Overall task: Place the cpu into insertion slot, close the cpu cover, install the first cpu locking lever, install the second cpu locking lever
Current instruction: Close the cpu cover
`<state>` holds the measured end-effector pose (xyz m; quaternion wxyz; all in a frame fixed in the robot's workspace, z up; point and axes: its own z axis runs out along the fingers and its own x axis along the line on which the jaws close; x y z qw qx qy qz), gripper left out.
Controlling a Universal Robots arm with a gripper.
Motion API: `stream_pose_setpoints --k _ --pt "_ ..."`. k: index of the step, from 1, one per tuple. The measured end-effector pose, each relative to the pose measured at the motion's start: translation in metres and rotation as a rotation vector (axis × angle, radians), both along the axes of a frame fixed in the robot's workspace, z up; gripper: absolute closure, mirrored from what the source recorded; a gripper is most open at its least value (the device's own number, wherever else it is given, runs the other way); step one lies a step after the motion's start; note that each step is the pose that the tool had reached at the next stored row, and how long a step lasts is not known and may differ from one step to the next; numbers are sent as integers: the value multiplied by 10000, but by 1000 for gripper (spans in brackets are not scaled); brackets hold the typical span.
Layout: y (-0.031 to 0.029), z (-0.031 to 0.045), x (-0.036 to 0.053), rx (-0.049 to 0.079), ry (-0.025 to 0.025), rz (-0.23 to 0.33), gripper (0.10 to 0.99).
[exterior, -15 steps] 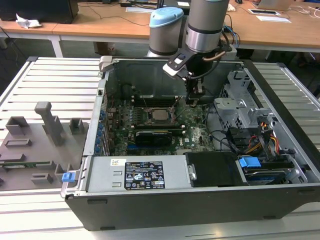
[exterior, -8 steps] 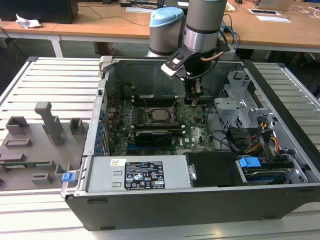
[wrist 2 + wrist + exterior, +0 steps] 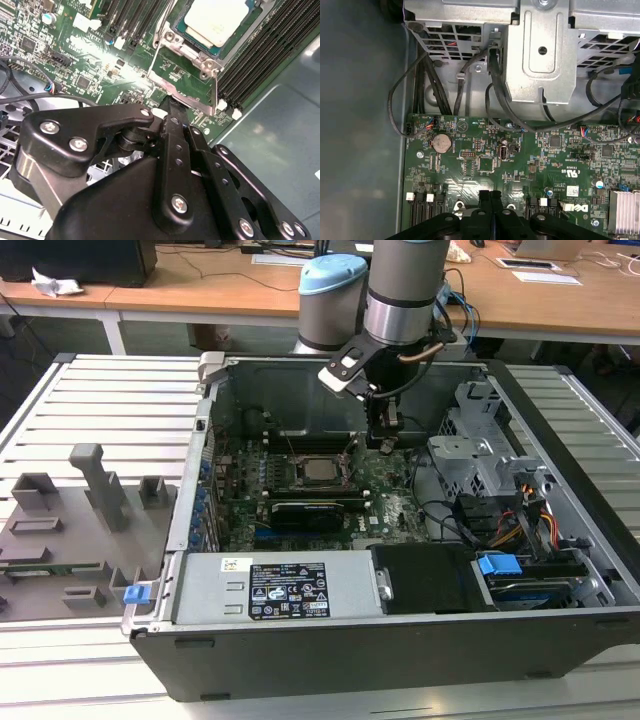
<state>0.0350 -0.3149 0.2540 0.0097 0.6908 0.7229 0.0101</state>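
The cpu [image 3: 320,471] [image 3: 215,20], a small square chip with a pale metal face, lies in the socket on the motherboard [image 3: 390,502]. The cpu cover [image 3: 186,97], a thin silver frame with board showing through its window, is swung open on the side of the socket toward my gripper. My gripper [image 3: 383,445] [image 3: 172,104] [image 3: 490,196] hangs inside the case, just to the exterior view's right of the socket. Its black fingers are pressed together with nothing between them, and the tips sit at the cover's free edge. A thin wire lever [image 3: 161,22] stands up beside the socket.
A black expansion card [image 3: 305,510] lies in front of the socket. A metal drive cage [image 3: 480,455] and loose cables [image 3: 470,525] fill the case at the exterior view's right. The power supply [image 3: 270,590] sits at the front. A grey fixture [image 3: 70,525] stands outside the case.
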Motion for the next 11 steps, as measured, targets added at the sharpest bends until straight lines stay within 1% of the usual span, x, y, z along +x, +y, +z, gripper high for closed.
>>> stream_pose_setpoints --k 3,11 --pt "0 0 -53 0 0 -1 980" --pt "0 -1 -133 0 -1 0 980"
